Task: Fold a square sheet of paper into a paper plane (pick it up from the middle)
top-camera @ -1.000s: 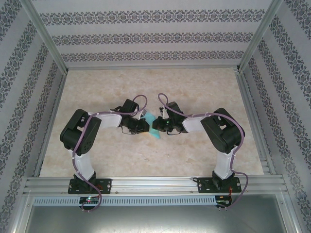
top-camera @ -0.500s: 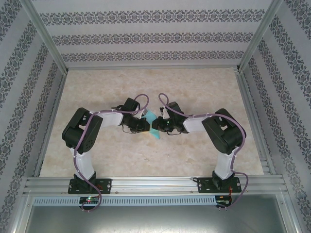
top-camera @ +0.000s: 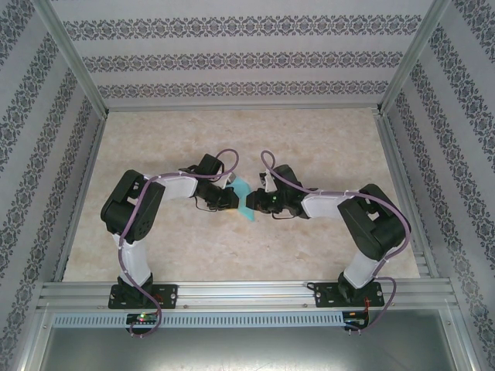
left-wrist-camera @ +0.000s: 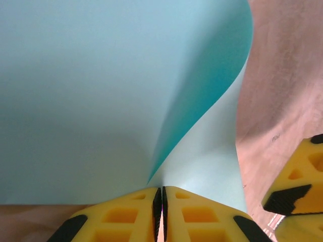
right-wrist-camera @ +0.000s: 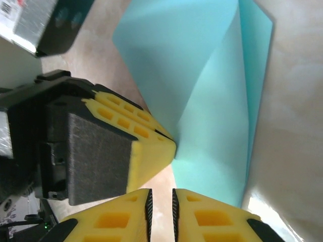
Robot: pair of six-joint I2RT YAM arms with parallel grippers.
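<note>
Pinching the square sheet of paper (left-wrist-camera: 91,101) at one edge, L gripper (left-wrist-camera: 161,195) had its jaws pressed together on it. Sheet curled up off the table (top-camera: 309,131) near centre, btwn both arms. R gripper (right-wrist-camera: 161,196) sat just beside the paper, jaws slightly apart, nothing btwn them.

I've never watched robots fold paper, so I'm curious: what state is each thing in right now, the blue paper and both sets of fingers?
square sheet of paper: bent into a curve with a fold in it, pinched on one side, not yet a plane.
left fingers: shut on the paper.
right fingers: slightly apart, nothing between them, tips just short of the paper.
</note>
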